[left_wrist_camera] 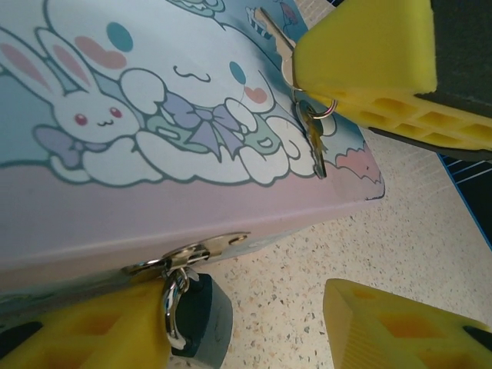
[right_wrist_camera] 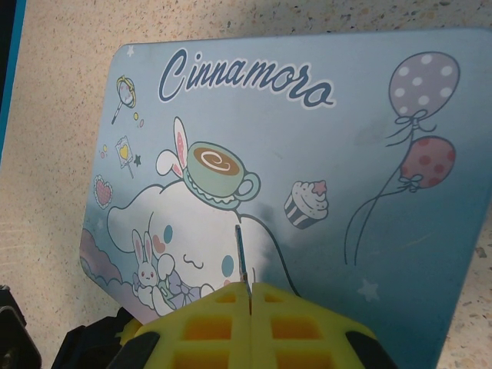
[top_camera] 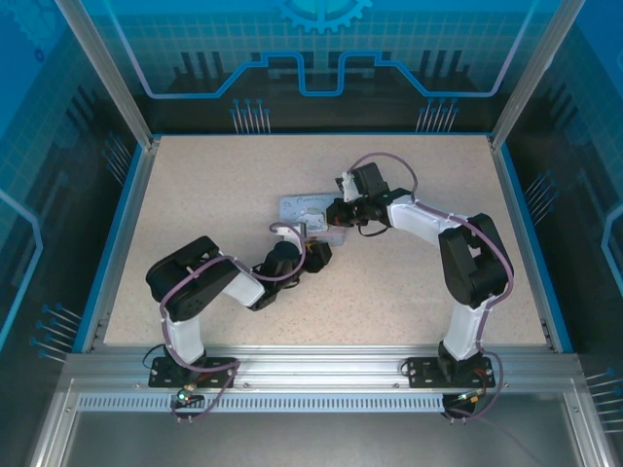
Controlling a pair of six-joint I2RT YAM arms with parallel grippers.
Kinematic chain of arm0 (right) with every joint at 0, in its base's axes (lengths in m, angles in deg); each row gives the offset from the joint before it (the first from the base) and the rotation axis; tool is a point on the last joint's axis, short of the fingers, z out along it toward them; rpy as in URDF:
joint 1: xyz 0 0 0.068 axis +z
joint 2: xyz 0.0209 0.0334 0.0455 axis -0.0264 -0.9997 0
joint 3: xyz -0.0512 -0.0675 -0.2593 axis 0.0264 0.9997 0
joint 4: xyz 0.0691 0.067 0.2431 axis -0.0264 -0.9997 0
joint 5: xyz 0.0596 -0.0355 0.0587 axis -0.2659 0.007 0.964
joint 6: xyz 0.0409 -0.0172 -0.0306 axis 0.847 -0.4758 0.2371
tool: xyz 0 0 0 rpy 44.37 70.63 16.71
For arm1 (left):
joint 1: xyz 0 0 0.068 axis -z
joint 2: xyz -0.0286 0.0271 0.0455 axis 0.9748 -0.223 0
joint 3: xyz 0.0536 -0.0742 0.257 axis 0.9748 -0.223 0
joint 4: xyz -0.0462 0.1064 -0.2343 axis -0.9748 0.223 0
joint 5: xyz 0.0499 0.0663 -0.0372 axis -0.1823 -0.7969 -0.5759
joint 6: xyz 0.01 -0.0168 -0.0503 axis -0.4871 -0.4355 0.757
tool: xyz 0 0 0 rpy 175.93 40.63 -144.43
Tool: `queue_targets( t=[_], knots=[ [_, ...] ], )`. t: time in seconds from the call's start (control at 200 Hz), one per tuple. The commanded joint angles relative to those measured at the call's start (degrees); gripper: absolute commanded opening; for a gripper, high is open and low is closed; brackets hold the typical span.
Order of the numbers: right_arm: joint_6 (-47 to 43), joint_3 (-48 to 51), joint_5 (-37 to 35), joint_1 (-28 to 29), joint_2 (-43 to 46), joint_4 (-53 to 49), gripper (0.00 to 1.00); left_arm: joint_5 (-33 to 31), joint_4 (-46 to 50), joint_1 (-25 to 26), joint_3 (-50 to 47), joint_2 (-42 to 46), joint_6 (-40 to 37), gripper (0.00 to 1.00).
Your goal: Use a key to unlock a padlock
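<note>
So, the right gripper [right_wrist_camera: 250, 296] has its yellow foam pads [right_wrist_camera: 207, 327] pressed flat together, pinching the thin metal key [right_wrist_camera: 241, 257]. The blade pokes out past the pad tips, edge-on to that wrist camera. From the other arm's camera you can see a small wire key ring [left_wrist_camera: 321, 106] hanging under those pads, with a brassy second key [left_wrist_camera: 312, 144] dangling off it over the lid.

The left gripper [left_wrist_camera: 250, 307] is loose, with its jaws standing apart. The tiny padlock [left_wrist_camera: 201, 319], dark body and shiny shackle, sits right against one pad while the other pad is clear of it, so nothing's squeezed.

The padlock hangs by its shackle from the silvery hasp [left_wrist_camera: 204, 247] on the front edge of the pale blue rectangular tin box [right_wrist_camera: 346, 177], the one printed with a cartoon bunny and balloons. The held key is up over a corner of the lid, apart from the padlock.

The box lies flat around the middle of the speckled beige table [top_camera: 195, 185]. Both arms reach in to it, the left from the near side and the right from the right.
</note>
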Motion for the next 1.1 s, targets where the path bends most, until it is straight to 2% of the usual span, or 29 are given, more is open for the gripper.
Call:
queue_targets(
  t=[0.0,0.36,0.635,0.765,0.96,1.096],
  knots=[
    [-1.0,0.7,-1.5,0.7,-2.4,-5.1,0.0,-0.1,1.2,0.4,2.1,-1.6,1.7,0.54],
    [-1.0,0.6,-1.1,0.8,-2.6,-5.1,0.0,0.0,1.7,0.3,3.0,-2.5,2.9,0.42],
    [-1.1,0.4,-1.1,0.7,-2.4,-5.1,0.0,-0.9,2.1,0.3,2.4,-1.9,2.9,0.16],
    [-1.3,0.6,-1.1,0.8,-2.2,-5.1,0.0,-1.1,2.5,0.3,2.0,-1.2,2.7,0.07],
    [-3.7,2.5,-1.5,0.3,2.8,-3.1,0.0,-0.1,4.2,0.3,1.2,1.7,2.8,0.01],
    [-6.6,5.6,2.1,-2.1,9.9,-2.6,0.0,4.9,7.3,-0.8,1.6,5.3,2.2,0.01]
  ],
)
